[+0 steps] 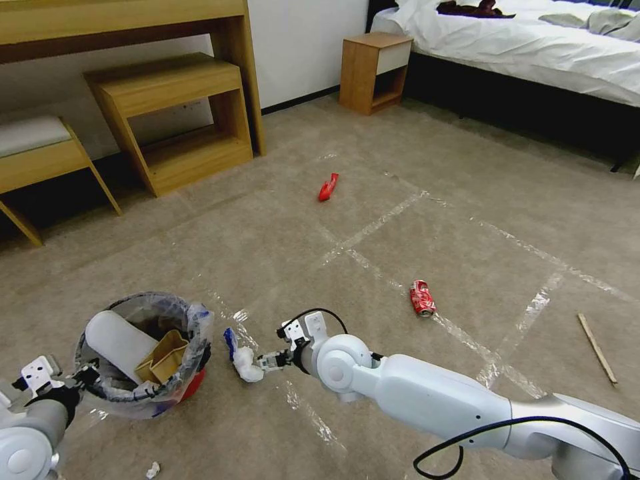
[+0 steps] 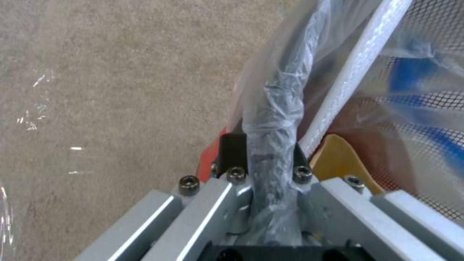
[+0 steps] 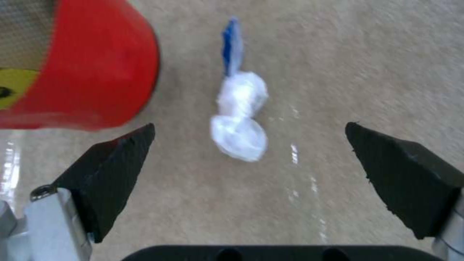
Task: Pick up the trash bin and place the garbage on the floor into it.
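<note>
The trash bin [image 1: 193, 385] hangs at lower left, red with a bag-wrapped rim [image 2: 275, 116]. My left gripper [image 1: 81, 377] [image 2: 263, 146] is shut on that rim. Inside lie a white slipper sole [image 1: 119, 339] and a brown cardboard box [image 1: 165, 360]. Just beside the bin, a white-and-blue wad [image 1: 241, 359] [image 3: 240, 123] lies on the floor [image 1: 400, 373]. My right gripper [image 1: 267, 361] [image 3: 249, 128] hovers over the wad, open, fingers [image 3: 121, 159] spread either side of it and not touching. The bin's red wall [image 3: 96, 72] is close by.
More garbage lies on the carpet: a red wrapper [image 1: 328, 187], a red can [image 1: 422, 298], a thin stick [image 1: 597, 347] and a small white scrap [image 1: 153, 470]. A wooden desk and step [image 1: 173, 120] stand at the back left, a nightstand [image 1: 373, 70] and bed [image 1: 533, 60] behind.
</note>
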